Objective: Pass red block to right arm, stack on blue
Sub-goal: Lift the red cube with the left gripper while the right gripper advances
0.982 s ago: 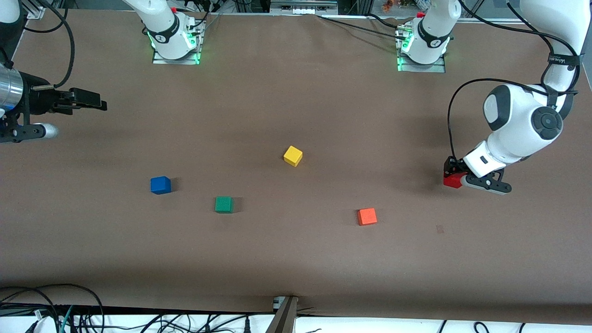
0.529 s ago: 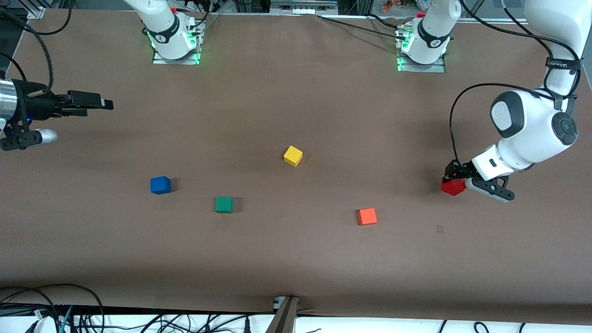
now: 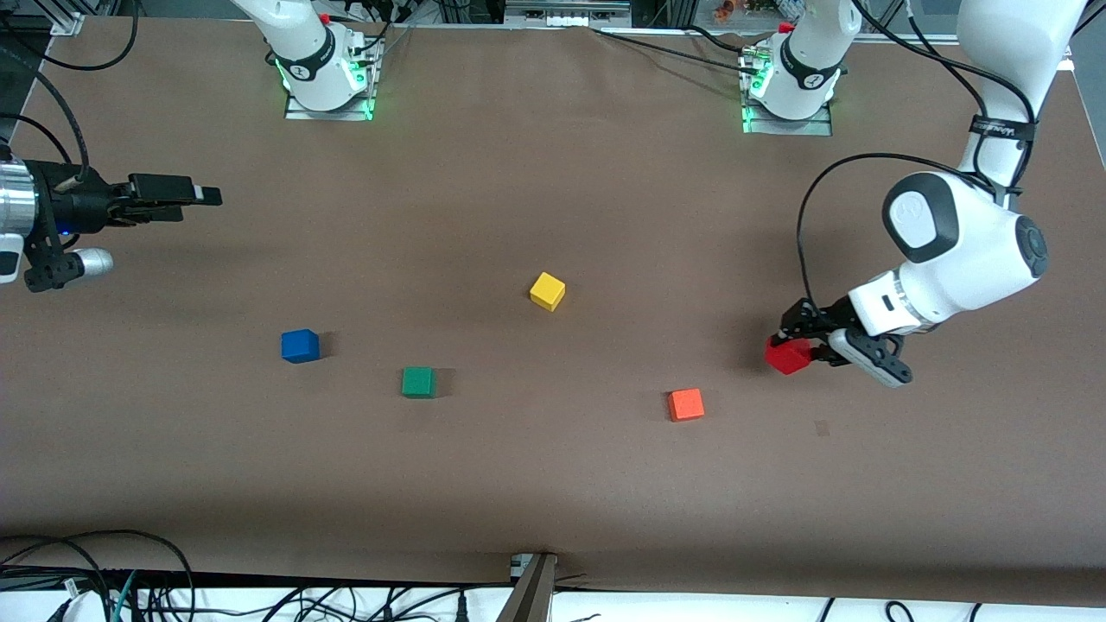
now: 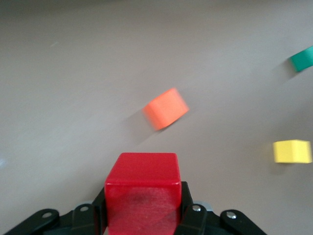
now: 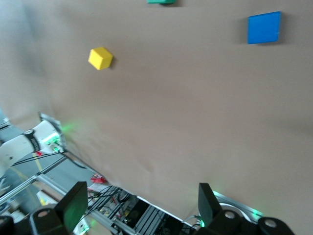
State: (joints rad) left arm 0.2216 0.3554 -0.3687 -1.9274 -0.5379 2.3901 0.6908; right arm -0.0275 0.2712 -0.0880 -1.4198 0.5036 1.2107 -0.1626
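My left gripper (image 3: 799,344) is shut on the red block (image 3: 787,355) and holds it above the table toward the left arm's end; the block fills the near part of the left wrist view (image 4: 143,196). The blue cube (image 3: 300,345) sits on the table toward the right arm's end and shows in the right wrist view (image 5: 264,27). My right gripper (image 3: 203,196) is open and empty, held tilted downward in the air over the table's edge at the right arm's end, its fingers (image 5: 73,201) spread wide.
A yellow cube (image 3: 547,290) sits mid-table, a green cube (image 3: 418,382) lies beside the blue one toward the middle, and an orange-red cube (image 3: 686,404) lies nearer the front camera, toward the left arm's end. The arm bases (image 3: 328,78) stand along the table's edge.
My left gripper has lifted the red block and carried it toward the table's middle. My right gripper has crept a little toward the middle.
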